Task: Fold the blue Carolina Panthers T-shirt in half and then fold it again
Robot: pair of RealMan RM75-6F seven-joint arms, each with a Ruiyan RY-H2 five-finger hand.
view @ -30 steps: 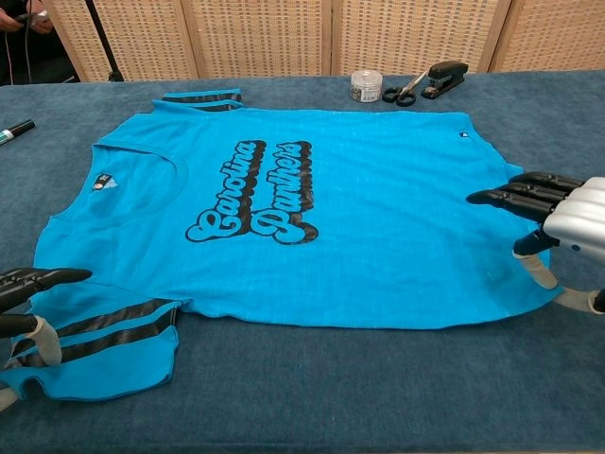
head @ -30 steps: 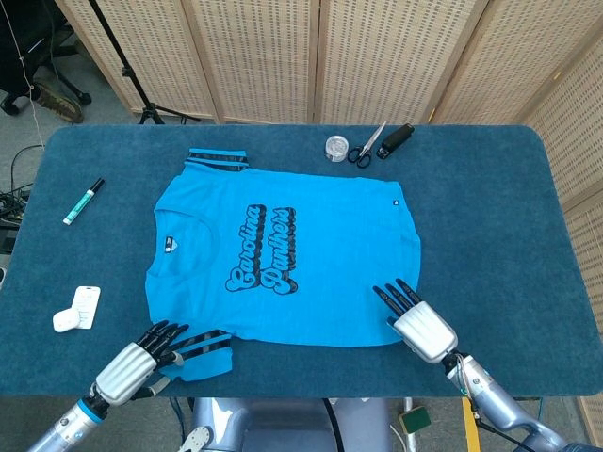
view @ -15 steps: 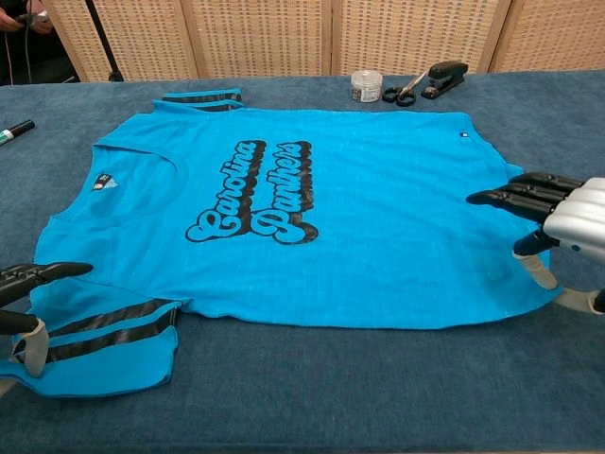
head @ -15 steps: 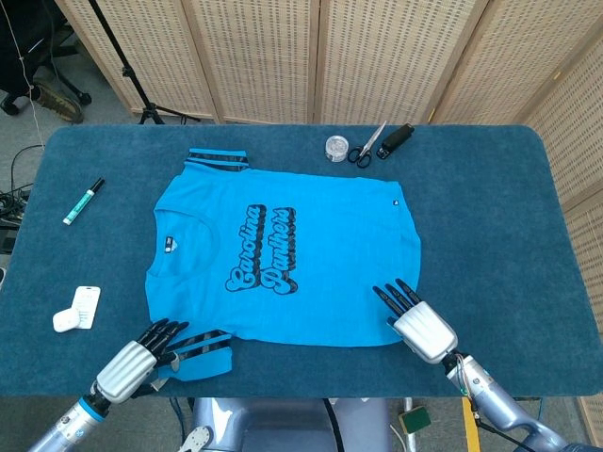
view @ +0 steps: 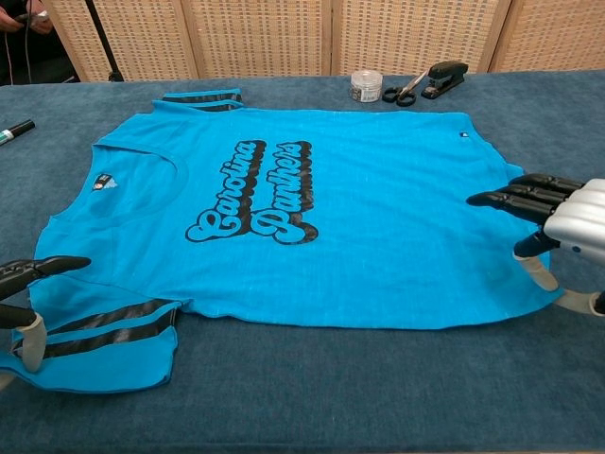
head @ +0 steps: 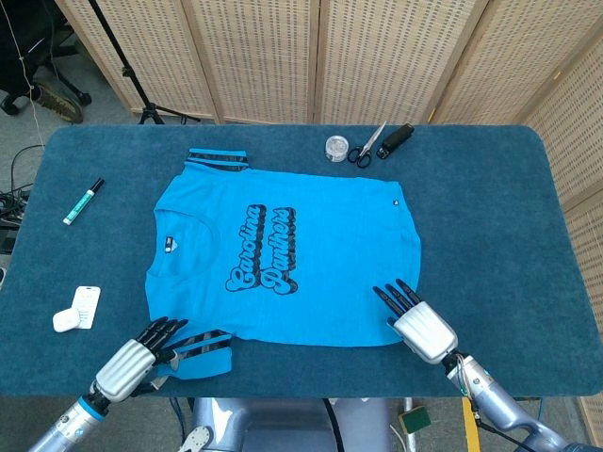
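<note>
Blue Carolina Panthers T-shirt (head: 283,259), thin soft knit, lies flat on the blue carpeted worktop (head: 490,207); limp cloth, best pinched at the near hem corners. Left hand (head: 130,362) at the near striped sleeve (view: 104,340) and right hand (view: 558,219) at the near hem corner both have fingers apart, holding nothing. Beyond the shirt lie scissors (head: 367,148).

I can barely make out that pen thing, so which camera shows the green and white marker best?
The head view: the whole green and white marker lies on the blue table, left of the shirt. The chest view catches only its end at the left edge.
</note>
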